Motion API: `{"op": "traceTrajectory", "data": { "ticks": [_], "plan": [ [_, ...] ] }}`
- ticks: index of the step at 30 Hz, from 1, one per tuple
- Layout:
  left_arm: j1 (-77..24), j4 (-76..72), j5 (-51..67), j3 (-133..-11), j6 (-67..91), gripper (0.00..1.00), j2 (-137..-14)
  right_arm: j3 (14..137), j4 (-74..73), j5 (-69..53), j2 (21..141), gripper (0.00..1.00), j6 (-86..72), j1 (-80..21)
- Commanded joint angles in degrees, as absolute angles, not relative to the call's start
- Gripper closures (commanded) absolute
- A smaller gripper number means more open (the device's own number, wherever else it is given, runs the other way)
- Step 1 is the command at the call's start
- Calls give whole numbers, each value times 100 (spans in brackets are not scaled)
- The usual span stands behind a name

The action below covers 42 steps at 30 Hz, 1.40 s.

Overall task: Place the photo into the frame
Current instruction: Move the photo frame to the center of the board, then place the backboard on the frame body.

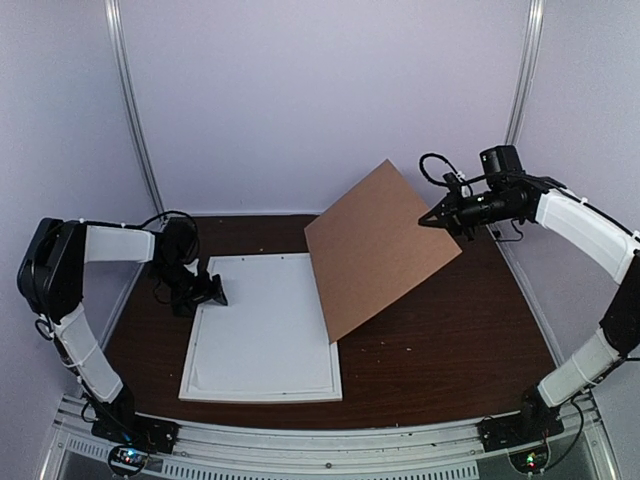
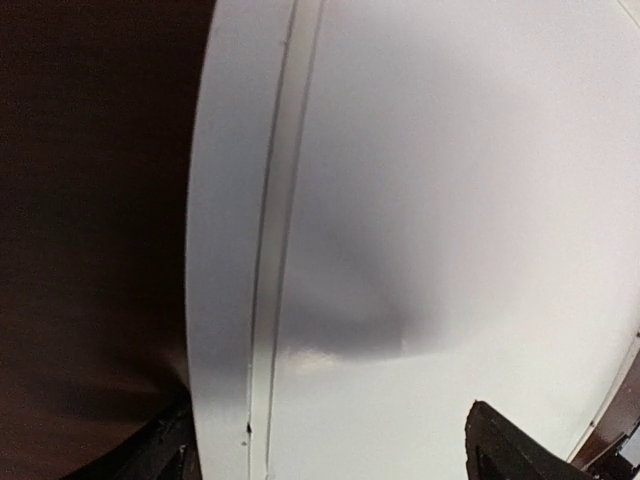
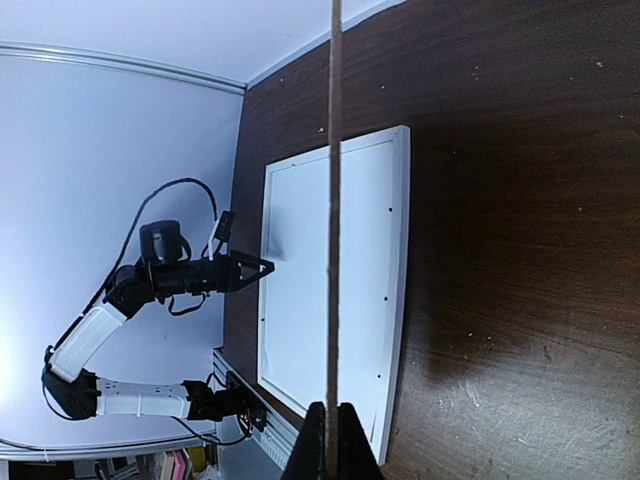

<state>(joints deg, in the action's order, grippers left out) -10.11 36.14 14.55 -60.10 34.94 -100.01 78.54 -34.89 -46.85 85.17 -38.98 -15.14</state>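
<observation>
The frame (image 1: 260,392) lies flat on the dark wood table (image 1: 440,340), left of centre. Its long axis runs near to far, skewed slightly, and its near short edge sits close to the table's near edge. Its thin raised rim encloses a plain white panel with a few small dark dots along the border. Whether that panel is the back of the photo cannot be told. The left hand (image 1: 215,293) sits at the frame's left long edge, towards the far end. In the left wrist view its fingers (image 2: 505,450) are spread wide, one outside the rim (image 2: 225,250) and one over the white panel. The right hand (image 1: 432,217) is raised at the far right and pinches the middle of the right edge of a brown backing board (image 1: 380,250). The board hangs tilted in the air, with its top corner against the pale far wall and its lowest corner coming down at the frame's right long edge, near the middle. In the right wrist view the board is edge-on, a thin line (image 3: 334,200) clamped between the closed fingers (image 3: 347,445) and crossing the frame (image 3: 398,260) along its length. A broad stretch of table lies right of the frame, partly under the raised board. A narrower strip runs between the frame's left edge and the table's left side.
</observation>
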Motion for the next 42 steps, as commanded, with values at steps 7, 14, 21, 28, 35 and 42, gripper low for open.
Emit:
{"op": "traceTrajectory", "data": {
  "ticks": [7, 14, 21, 28, 35, 42],
  "plan": [
    [-2550, 3061, 2145, -6786, 4267, 6, -10437, 7130, -3009, -4469, 7701, 100, -4094, -1483],
    [-2518, 3192, 2000, -7156, 4049, 5, -10221, 6646, -2181, -4280, 7503, 100, -4657, -2063],
    [-2161, 3284, 1649, -6992, 3991, 3, -9821, 6331, -1389, -3583, 7494, 100, -5252, -2875],
    [-1763, 3463, 1296, -7023, 3787, 2, -9377, 6103, -610, -2902, 7721, 100, -5806, -3511],
    [-1661, 3644, 1312, -7220, 3493, 2, -9354, 5950, 165, -2377, 8094, 100, -6244, -4038],
    [-1635, 3718, 1290, -7295, 3294, 2, -9341, 5845, 603, -2009, 8399, 100, -6515, -4431]
  ]
}}
